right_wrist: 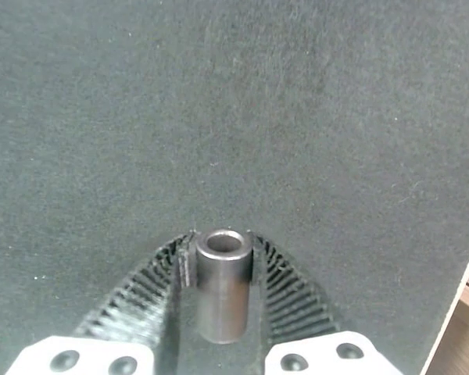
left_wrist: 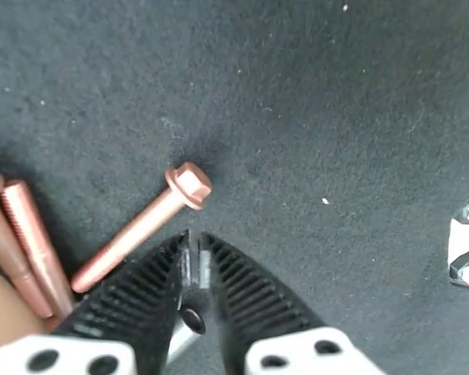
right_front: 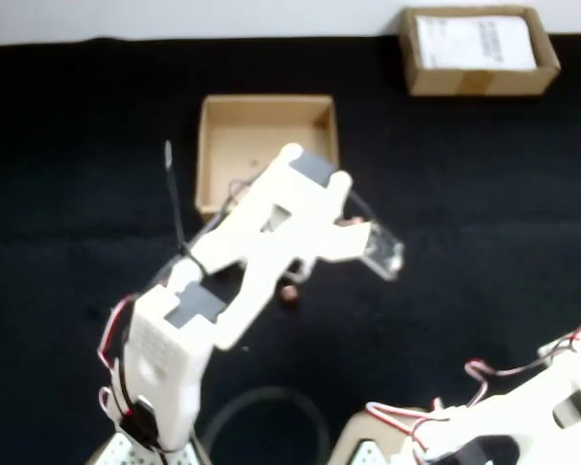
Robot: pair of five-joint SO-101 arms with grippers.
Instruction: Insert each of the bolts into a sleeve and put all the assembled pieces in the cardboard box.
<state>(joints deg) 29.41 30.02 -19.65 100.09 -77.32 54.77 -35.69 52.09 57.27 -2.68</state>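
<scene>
A copper bolt [left_wrist: 141, 230] with a hex head lies on the black mat just in front of my left gripper [left_wrist: 194, 236], whose black toothed fingers are shut to a narrow slit. Two more bolts [left_wrist: 23, 250] lie side by side close to it. In the high view the left arm [right_front: 271, 232] stretches over the front corner of the open cardboard box [right_front: 213, 145], and one bolt [right_front: 289, 294] shows beside it. My right gripper [right_wrist: 221, 238] is shut on a dark grey metal sleeve [right_wrist: 223, 289], held upright with its bore facing up, above bare mat.
An open cardboard box [right_front: 479, 48] with white paper in it sits at the far right. A clear plastic piece [right_front: 382, 252] is fixed to the left gripper. A black cable loop [right_front: 261, 407] lies near the arm bases. The right arm [right_front: 523, 407] stays at the near right.
</scene>
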